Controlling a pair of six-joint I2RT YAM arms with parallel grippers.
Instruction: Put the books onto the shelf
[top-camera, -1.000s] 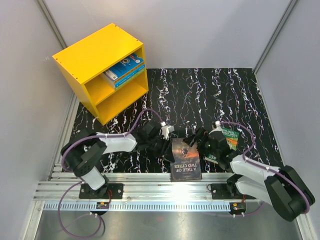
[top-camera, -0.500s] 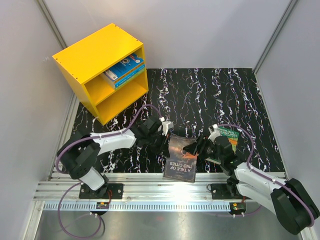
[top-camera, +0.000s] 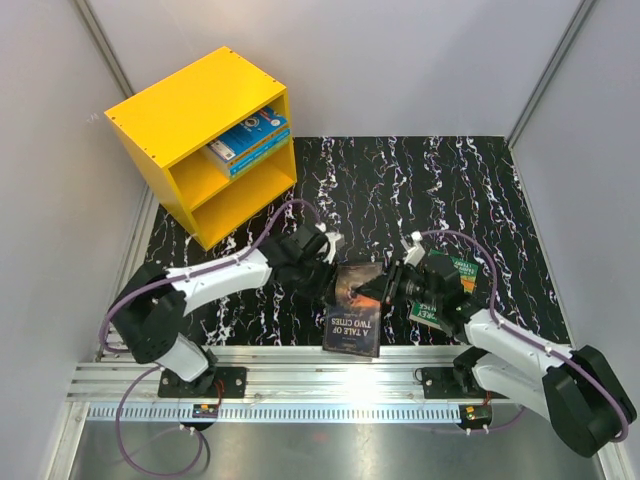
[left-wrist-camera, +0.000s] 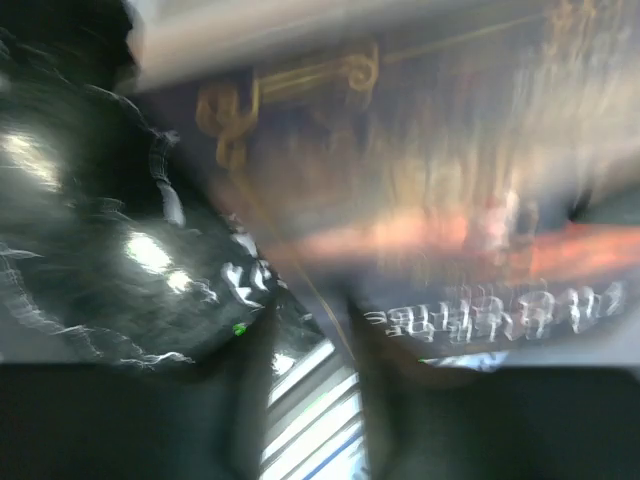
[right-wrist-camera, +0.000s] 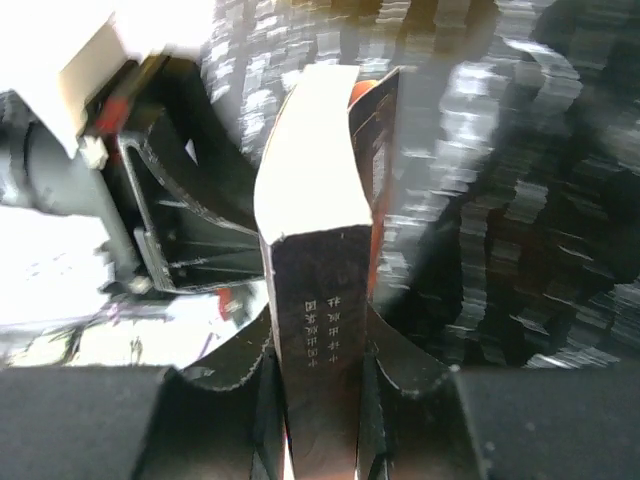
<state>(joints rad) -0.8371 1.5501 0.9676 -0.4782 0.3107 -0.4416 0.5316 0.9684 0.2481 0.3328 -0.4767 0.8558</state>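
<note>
The dark book (top-camera: 352, 318), with an orange-lit cover, is tilted up near the table's front edge. My right gripper (top-camera: 384, 291) is shut on it, and its spine (right-wrist-camera: 318, 320) sits between both fingers in the right wrist view. My left gripper (top-camera: 327, 284) is against the book's left side. In the blurred left wrist view its jaws (left-wrist-camera: 305, 345) stand apart and the cover (left-wrist-camera: 430, 230) fills the frame above them. The green book (top-camera: 452, 275) lies flat under my right arm. Two blue books (top-camera: 248, 136) lie in the upper compartment of the yellow shelf (top-camera: 180, 110).
The shelf stands at the back left on the black marbled mat (top-camera: 400, 190), its lower compartment (top-camera: 240, 198) open to the front. Aluminium rails (top-camera: 300, 385) run along the near edge below the book. Grey walls close in both sides.
My right gripper has shut on the dark book. The book has shifted left and tipped up. My left arm has moved slightly left and back against it.
</note>
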